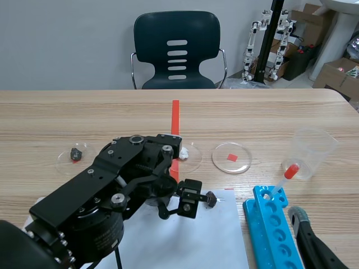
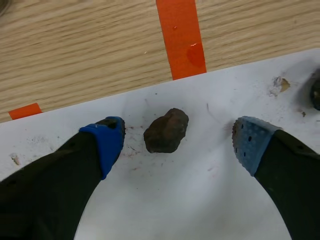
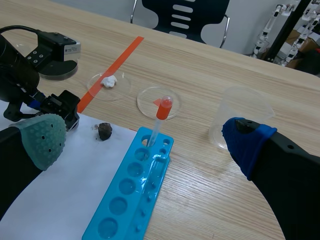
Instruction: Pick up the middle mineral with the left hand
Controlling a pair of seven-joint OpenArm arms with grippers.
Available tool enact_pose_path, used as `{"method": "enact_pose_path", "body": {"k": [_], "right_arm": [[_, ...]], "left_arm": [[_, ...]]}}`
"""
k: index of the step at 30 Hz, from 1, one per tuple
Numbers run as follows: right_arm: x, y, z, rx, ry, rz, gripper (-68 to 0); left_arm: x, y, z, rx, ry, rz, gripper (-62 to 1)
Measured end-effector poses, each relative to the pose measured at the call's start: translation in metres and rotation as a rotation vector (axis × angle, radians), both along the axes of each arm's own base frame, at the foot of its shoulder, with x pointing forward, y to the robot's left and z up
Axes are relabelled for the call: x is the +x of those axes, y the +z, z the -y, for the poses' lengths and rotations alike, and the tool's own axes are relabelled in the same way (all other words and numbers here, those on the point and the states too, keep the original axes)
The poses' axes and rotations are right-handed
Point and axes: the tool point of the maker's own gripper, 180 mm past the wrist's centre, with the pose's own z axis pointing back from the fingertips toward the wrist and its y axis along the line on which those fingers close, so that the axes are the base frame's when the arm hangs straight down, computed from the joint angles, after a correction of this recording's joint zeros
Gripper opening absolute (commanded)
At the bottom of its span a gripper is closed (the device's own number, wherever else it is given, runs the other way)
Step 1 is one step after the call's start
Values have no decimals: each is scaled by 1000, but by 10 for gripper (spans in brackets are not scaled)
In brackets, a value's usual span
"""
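Middle mineral (image 2: 166,131): brown lump on the white paper sheet (image 2: 210,200), between the left claw's fingers and closer to the bright-blue pad (image 2: 107,142) than to the paler pad (image 2: 250,145).
Left claw (image 2: 178,144): spread wide, holding nothing, tips flanking the lump.
Long axis: slanted across the closing line, far end leaning toward the paler pad.
Neighbour: a darker mineral (image 3: 104,131) lies apart, near the sheet's far edge.
Nearer arm: left. The right claw (image 3: 144,140), also wide and empty, is well apart to the right of the blue tube rack (image 3: 130,190).
Writing: none legible.

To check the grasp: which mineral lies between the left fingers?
The brown mineral on the white paper; the black mineral lies outside the fingers.
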Motion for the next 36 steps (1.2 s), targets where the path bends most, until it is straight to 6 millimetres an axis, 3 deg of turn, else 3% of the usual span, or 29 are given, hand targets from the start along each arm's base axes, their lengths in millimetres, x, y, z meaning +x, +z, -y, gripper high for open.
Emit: {"method": "enact_pose_path", "body": {"k": [20,26,31,36], "right_arm": [[0,0,0,0,0,0,4],[0,0,0,0,0,0,4],[0,0,0,0,0,0,4],[0,0,0,0,0,0,4]], "left_arm": [[4,2,1,-5,1,24,-439],[4,2,1,-7,1,22,-438],[4,2,1,-8,1,22,-343],[4,2,1,-8,1,22,-337]]}}
